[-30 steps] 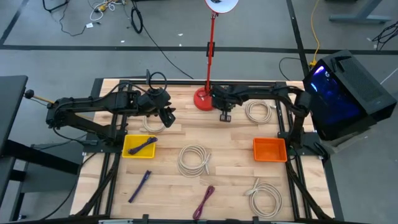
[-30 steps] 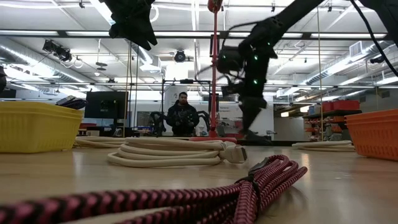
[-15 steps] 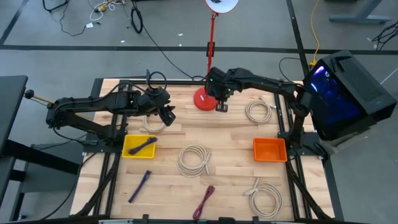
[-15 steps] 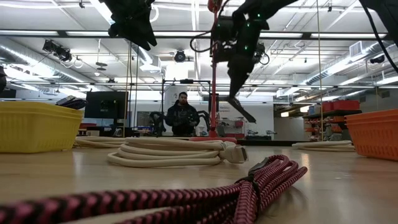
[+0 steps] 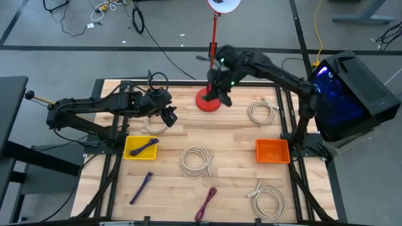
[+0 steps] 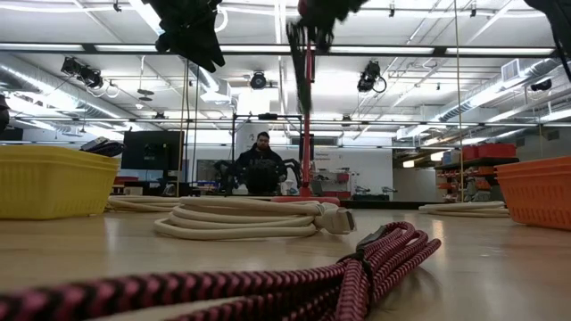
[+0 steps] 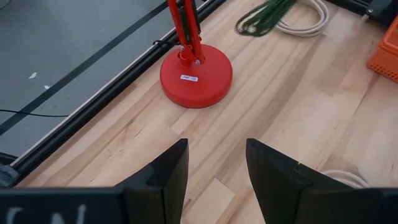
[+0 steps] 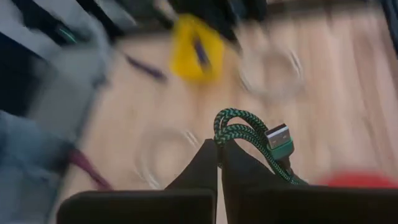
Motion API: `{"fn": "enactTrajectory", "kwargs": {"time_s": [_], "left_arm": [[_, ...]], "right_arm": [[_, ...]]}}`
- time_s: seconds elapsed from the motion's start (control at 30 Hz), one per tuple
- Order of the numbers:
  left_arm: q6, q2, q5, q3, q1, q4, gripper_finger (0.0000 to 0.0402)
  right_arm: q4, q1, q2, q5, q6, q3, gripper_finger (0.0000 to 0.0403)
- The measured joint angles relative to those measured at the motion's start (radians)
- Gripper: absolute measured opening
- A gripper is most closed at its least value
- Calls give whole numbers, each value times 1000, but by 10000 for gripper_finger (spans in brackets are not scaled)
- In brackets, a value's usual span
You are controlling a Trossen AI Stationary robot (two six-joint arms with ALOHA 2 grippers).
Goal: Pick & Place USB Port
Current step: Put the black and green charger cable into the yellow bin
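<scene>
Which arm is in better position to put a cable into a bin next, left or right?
Right. The right gripper is shut on the green cable, lifted near the red lamp base. The left gripper is open and empty, hovering near the yellow bin.

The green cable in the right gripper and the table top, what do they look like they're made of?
Green cable: apparently a woven fabric braid, green flecked with black, matte, ending in a shiny metal USB plug. The right gripper is shut on it. Table top: pale wood planks, judging by visible grain and board seams, with a smooth finish.
</scene>
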Motion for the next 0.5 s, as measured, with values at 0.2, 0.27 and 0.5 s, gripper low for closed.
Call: {"fn": "enactTrajectory", "kwargs": {"time_s": [0.2, 0.27, 0.5], "left_arm": [[44, 0, 3, 0, -1, 21, 167], [90, 0, 23, 0, -2, 76, 167], [258, 0, 99, 0, 0, 279, 167]], "right_arm": [[136, 11, -37, -124, 137, 105, 0], [192, 23, -50, -147, 196, 110, 0], [268, 84, -69, -191, 273, 110, 0]]}}
